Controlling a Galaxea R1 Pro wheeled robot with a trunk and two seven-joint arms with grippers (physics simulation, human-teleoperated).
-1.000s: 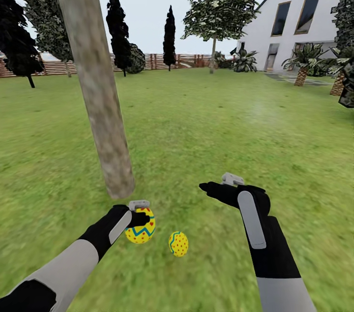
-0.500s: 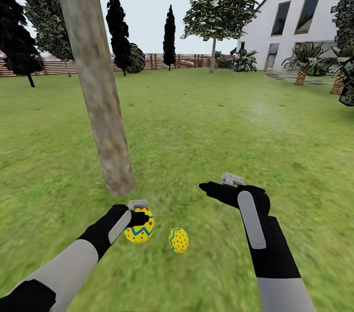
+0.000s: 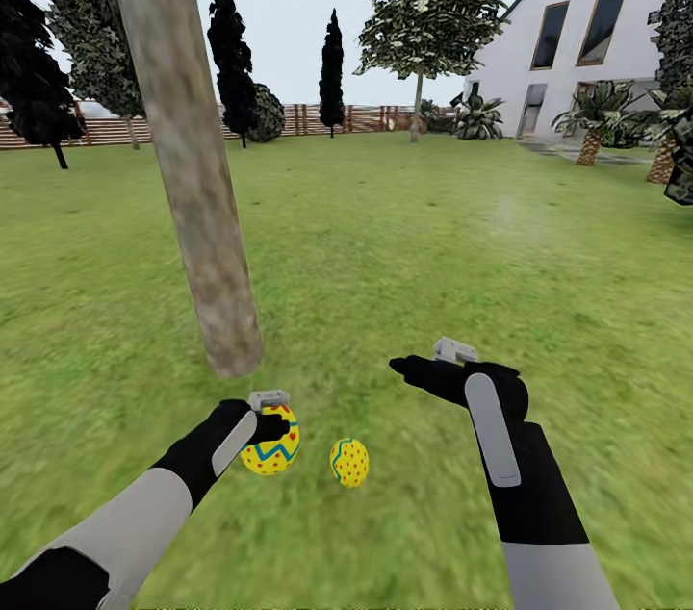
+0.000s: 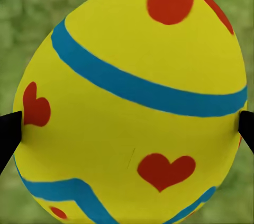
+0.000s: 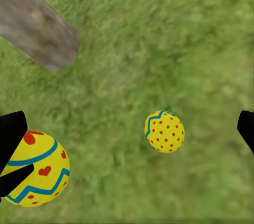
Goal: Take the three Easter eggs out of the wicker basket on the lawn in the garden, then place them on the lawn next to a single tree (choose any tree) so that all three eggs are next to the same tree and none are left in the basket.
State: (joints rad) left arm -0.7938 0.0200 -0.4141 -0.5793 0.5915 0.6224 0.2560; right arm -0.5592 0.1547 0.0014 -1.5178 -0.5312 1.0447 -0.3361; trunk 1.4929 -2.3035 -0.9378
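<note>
1. The left end effector (image 3: pixel 270 419) is clamped on a yellow heart-marked egg (image 3: pixel 270 440), its two dark fingers (image 4: pixel 9 131) pressing the shell from opposite sides in the left wrist view, where the egg (image 4: pixel 132 102) shows blue bands, a red dot and red hearts
2. In the head view this held egg sits low over the lawn (image 3: pixel 385 235), just in front of the foot of the thick grey-brown tree (image 3: pixel 188 148); whether it touches the grass cannot be told
3. A second, red-dotted egg (image 3: pixel 348 463) lies on the grass just to the right of the held one, apart from it, and near the same trunk
4. The right wrist view shows the dotted egg (image 5: pixel 164 131) resting free on the grass, the heart-marked egg (image 5: pixel 34 168) off to one side with a dark finger across it, and the base of the trunk (image 5: pixel 37 25) beyond
5. The right end effector (image 3: pixel 414 366) hangs above the lawn to the right of both eggs, holding nothing; its fingers (image 5: pixel 10 134) stand wide apart at the two edges of the right wrist view
6. Farther back in the garden stand dark narrow trees (image 3: pixel 231 52), a thin-trunked leafy tree (image 3: pixel 428 13), a brown slatted fence (image 3: pixel 318 119) and a white gabled house (image 3: pixel 587 23)
</note>
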